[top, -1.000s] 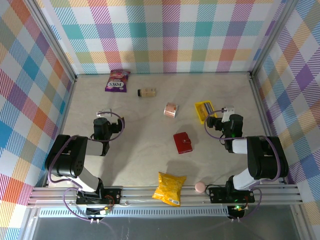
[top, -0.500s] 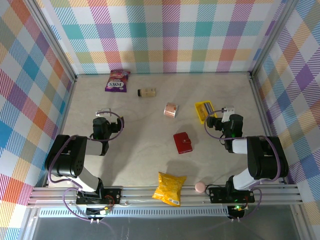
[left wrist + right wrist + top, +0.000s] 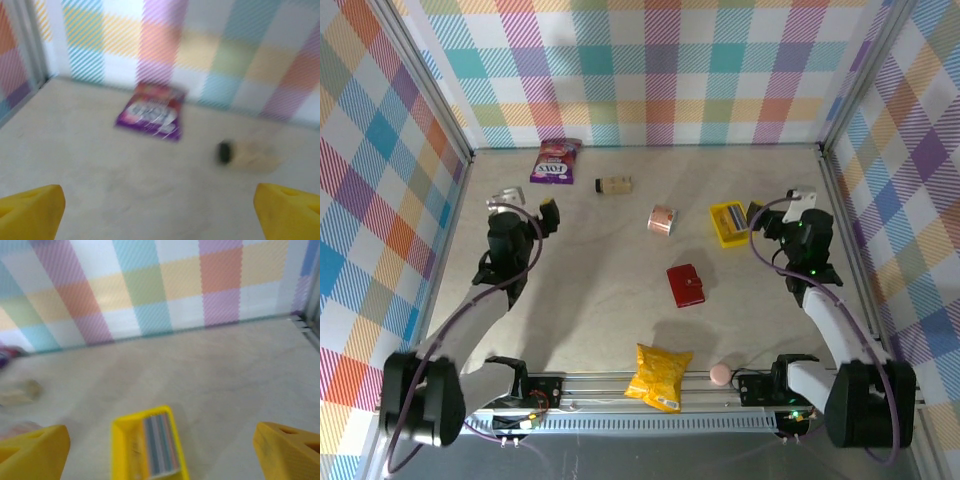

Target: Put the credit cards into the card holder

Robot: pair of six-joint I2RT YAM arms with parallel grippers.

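Observation:
The red card holder (image 3: 685, 285) lies shut on the table's middle, between the two arms. The credit cards (image 3: 733, 222) stand stacked on edge as coloured stripes inside a small yellow tray (image 3: 721, 224), right of centre. My right gripper (image 3: 780, 206) hovers open just right of that tray. In the right wrist view the cards (image 3: 160, 445) sit low in the centre, between the yellow fingertips (image 3: 32, 452). My left gripper (image 3: 527, 203) is open and empty over the left of the table, far from the card holder. Its yellow fingertips (image 3: 30, 212) frame bare table.
A purple snack packet (image 3: 554, 160) and a small bottle (image 3: 614, 184) lie at the back left. A pinkish cup (image 3: 662, 219) lies left of the tray. A yellow chip bag (image 3: 658, 377) and a pink ball (image 3: 720, 374) sit at the near edge. Plaid walls enclose the table.
Both arms have risen higher above the table. The left gripper went almost straight up, as did the right one beside the tray. Objects stayed put.

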